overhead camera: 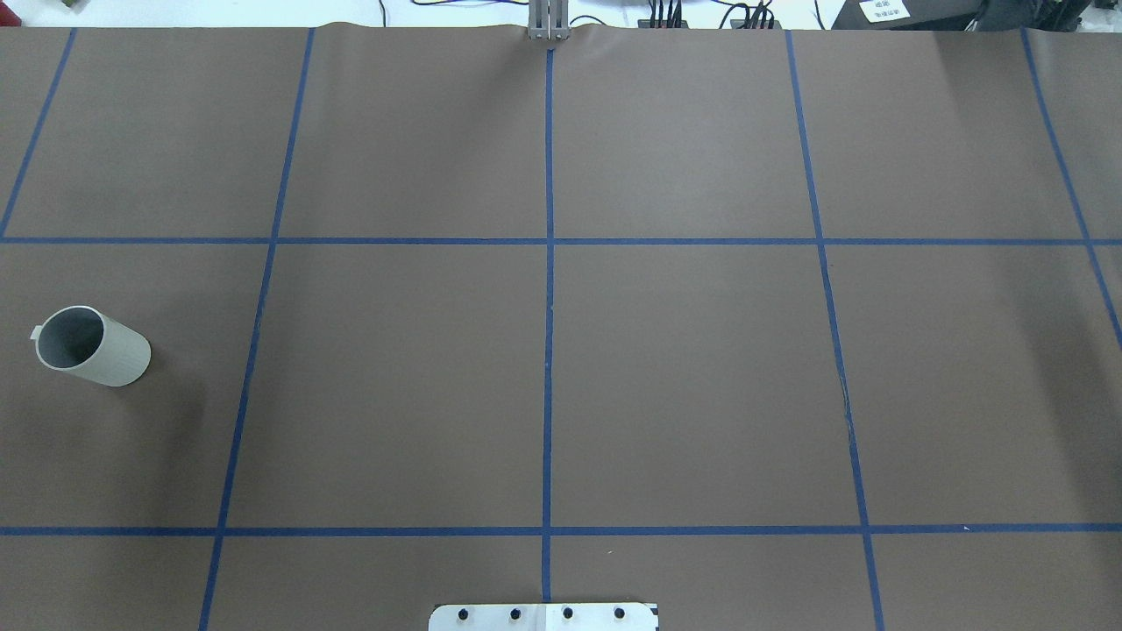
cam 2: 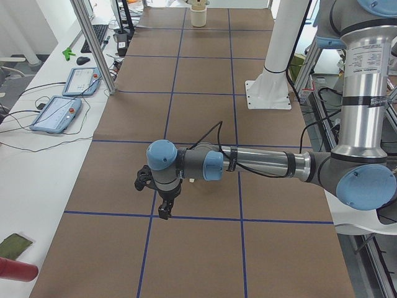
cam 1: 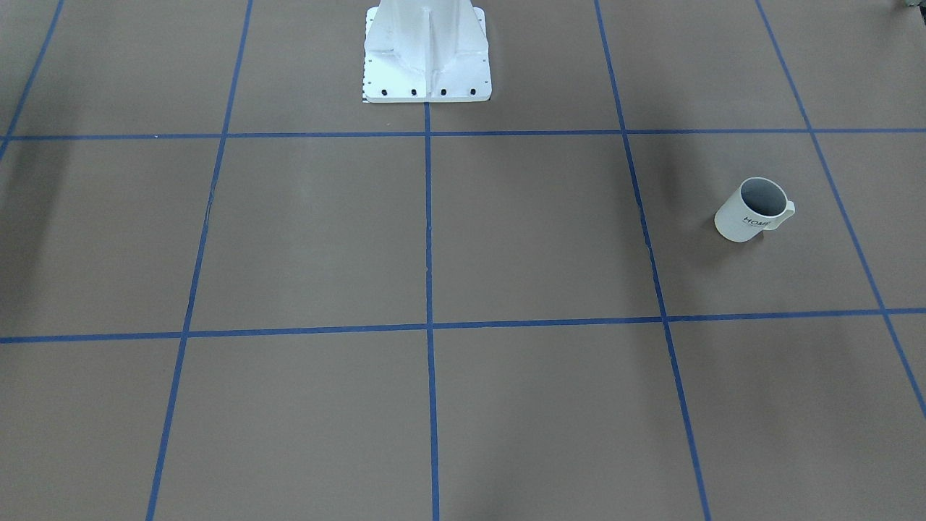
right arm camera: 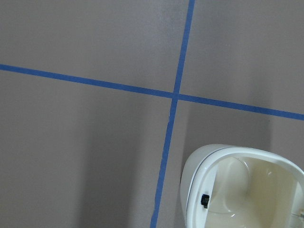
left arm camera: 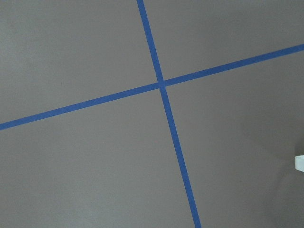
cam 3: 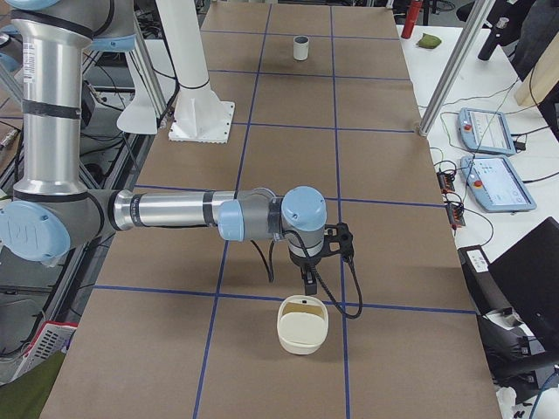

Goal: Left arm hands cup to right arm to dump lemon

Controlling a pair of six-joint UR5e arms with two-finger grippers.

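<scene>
The off-white cup (cam 1: 752,210) with "HOME" lettering stands upright at the robot's left side of the table (overhead camera: 92,346), and far off in the exterior right view (cam 3: 301,48). Its dark inside shows no lemon. The left arm (cam 2: 260,162) reaches out over the table, and its gripper (cam 2: 164,210) hangs well above the surface; the arm hides most of the cup there. The right arm (cam 3: 175,209) holds its gripper (cam 3: 307,284) just above a cream bin (cam 3: 301,347). I cannot tell whether either gripper is open or shut. Neither arm shows in the overhead or front views.
The cream bin (right arm camera: 209,154) sits at the table's right end, also far off in the exterior left view (cam 2: 198,15). The white pedestal (cam 1: 427,65) stands mid-table at the robot's side. Side tables hold tablets (cam 2: 65,99) (cam 3: 489,157) and metal posts (cam 2: 93,43).
</scene>
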